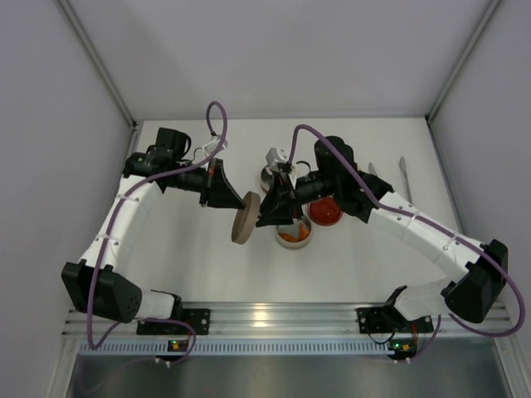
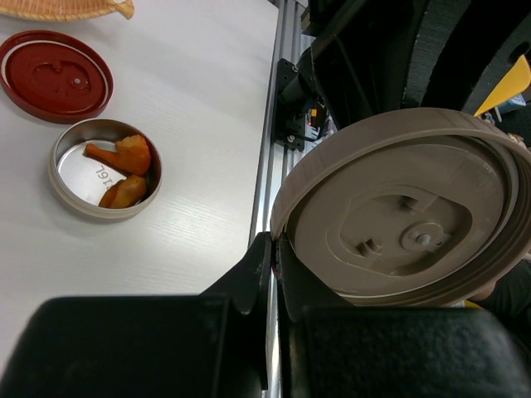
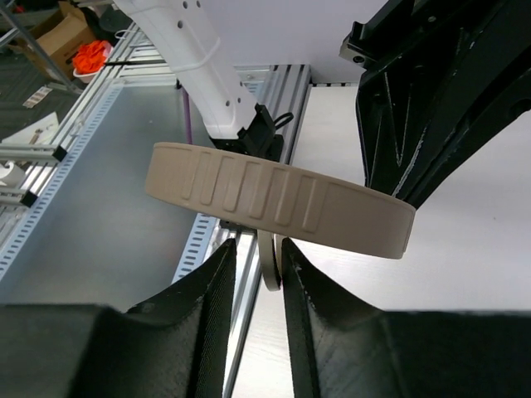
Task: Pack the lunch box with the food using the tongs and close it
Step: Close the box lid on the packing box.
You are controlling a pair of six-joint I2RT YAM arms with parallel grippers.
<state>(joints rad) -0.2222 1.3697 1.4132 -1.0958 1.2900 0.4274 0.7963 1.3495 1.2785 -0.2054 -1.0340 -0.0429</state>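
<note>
Holding the beige lid upright by its rim, the left pincer is clamping it tight. Packing is looking partly done: orange food is lying in the open tin, and closing is remaining. The right pincer is straddling the lid's protruding handle with jaws narrowly apart; whether it is gripping, I cannot tell. Only the overhead view is showing the tongs, lying on the tabletop far right, partly covered by the right arm.
</note>
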